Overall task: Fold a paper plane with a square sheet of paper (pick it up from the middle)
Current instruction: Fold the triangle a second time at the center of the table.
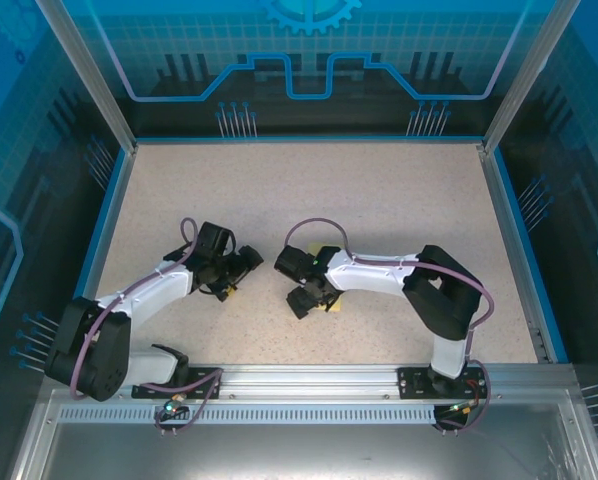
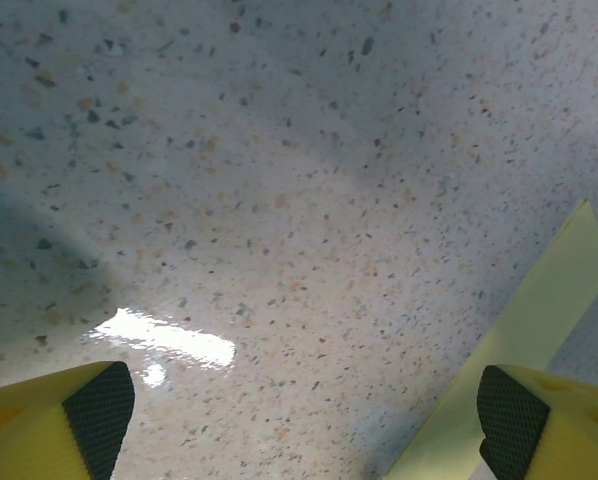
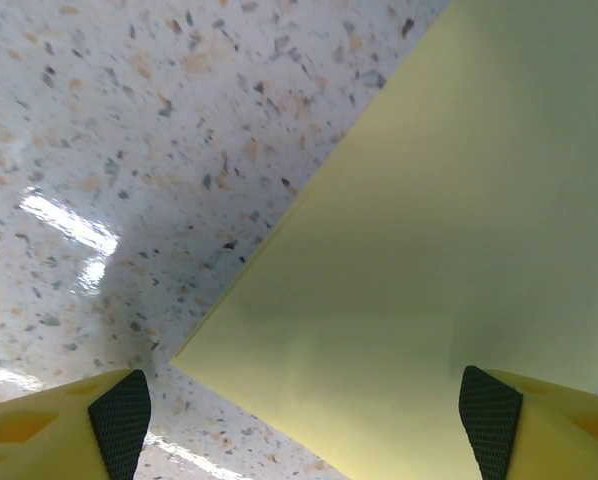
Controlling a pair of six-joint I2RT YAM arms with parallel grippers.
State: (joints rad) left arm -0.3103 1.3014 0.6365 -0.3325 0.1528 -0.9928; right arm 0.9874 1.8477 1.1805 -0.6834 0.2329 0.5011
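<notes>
Take the paper [image 3: 429, 220] as lying flat on the speckled tabletop [image 3: 129, 120], just right of centre in the top view and mostly hidden there under the right wrist, with one corner pointing to the lower left of the right wrist view and a narrow yellow strip running up the right side of the left wrist view. Read the right fingers [image 3: 119, 425] as wide apart and clamping nothing, one pad over bare tabletop at lower left, the other over the sheet at lower right. Read the left fingers [image 2: 99, 410] as equally wide apart, also on nothing, with the right-hand pad just beside the yellow strip. Cannot tell of any crease in the sheet from these views, so judge the task as early, probably with the pick-up from the middle next. Shift the right fingers toward the upper right of that view to put both pads over yellow, well inside the edges, before coming down. Lower straight, press lightly, then close slowly to buckle the thin sheet up into a ridge rather than skid it over the glossy surface. Use the left fingers only as a gentle anchor on the strip, never dragging. Beware a crooked pinch, likely to set a stray crease across the future centre line.
</notes>
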